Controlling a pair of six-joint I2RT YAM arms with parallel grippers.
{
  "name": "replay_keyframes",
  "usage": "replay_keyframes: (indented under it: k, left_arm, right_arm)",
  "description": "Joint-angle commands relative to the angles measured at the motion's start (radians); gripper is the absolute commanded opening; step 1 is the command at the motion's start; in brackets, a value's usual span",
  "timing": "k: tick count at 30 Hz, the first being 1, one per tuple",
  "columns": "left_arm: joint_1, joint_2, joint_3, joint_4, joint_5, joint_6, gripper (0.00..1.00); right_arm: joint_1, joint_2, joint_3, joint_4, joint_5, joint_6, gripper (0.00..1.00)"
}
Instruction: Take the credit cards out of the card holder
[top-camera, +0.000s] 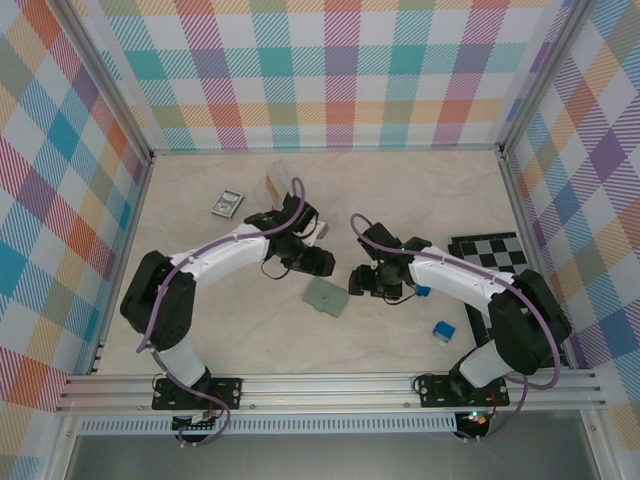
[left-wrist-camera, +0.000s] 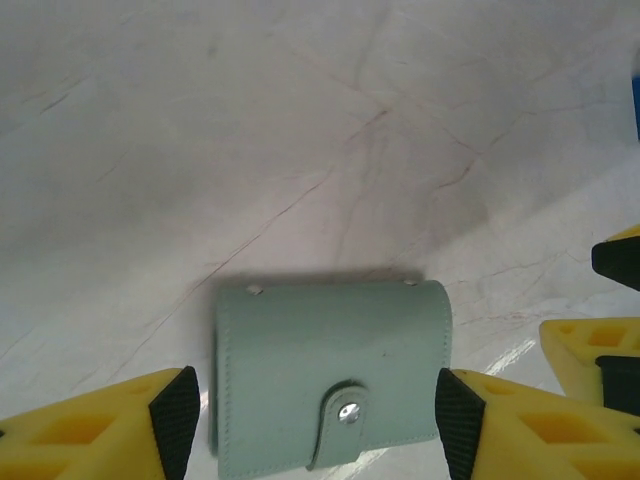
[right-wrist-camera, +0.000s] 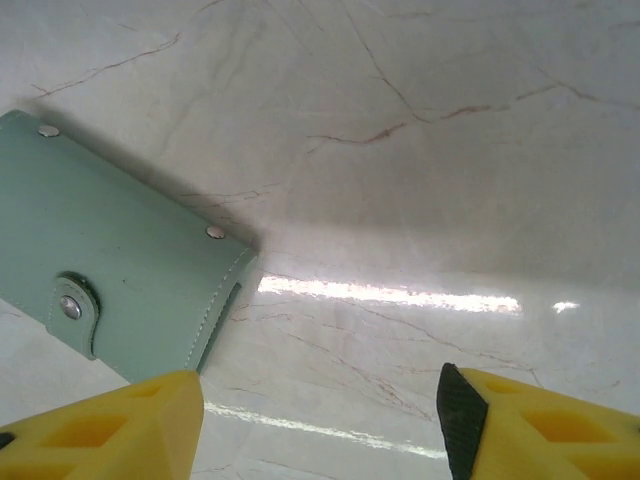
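Note:
The card holder is a sage-green wallet lying flat on the table, folded shut with its snap strap fastened. My left gripper is open and straddles it, one black pad just off its left edge and the other at its right edge. From above, the left gripper sits just behind the wallet. My right gripper is open over bare table, with the card holder off to its left. In the top view the right gripper is beside the wallet's right end. The credit cards are hidden.
A dark picture card and a clear tray lie at the back left. A black-and-white checkered board lies at the right. Two small blue blocks sit near the right arm. Metal rails edge the table.

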Motion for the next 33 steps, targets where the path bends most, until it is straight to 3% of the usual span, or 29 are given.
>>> replay_keyframes:
  k: [1,5,9,12,19,26,33]
  left_arm:
    - [-0.011,0.087,0.087,-0.074,-0.050,0.111,0.64]
    - [-0.011,0.150,0.122,-0.061,-0.020,0.081,0.57]
    - [-0.002,0.160,0.111,-0.039,-0.008,0.085,0.54]
    - [0.018,0.171,0.104,-0.036,0.018,0.085,0.51]
    - [0.038,0.207,0.068,-0.004,0.057,0.041,0.39]
    - [0.038,0.212,0.023,-0.011,0.031,0.022,0.27]
    - [0.037,0.120,-0.083,0.018,0.058,-0.005,0.27]
  right_arm:
    - [-0.006,-0.012,-0.032,0.049,-0.095,0.075,0.59]
    - [-0.006,0.028,-0.075,0.165,-0.203,0.133,0.43]
    - [-0.006,0.074,-0.085,0.271,-0.268,0.179,0.40]
    - [-0.006,0.108,-0.087,0.326,-0.291,0.206,0.37]
    - [-0.006,0.185,-0.080,0.358,-0.297,0.223,0.16]
    - [-0.023,0.256,0.011,0.277,-0.251,0.062,0.11]
    - [-0.064,0.344,0.128,0.262,-0.279,-0.094,0.14]
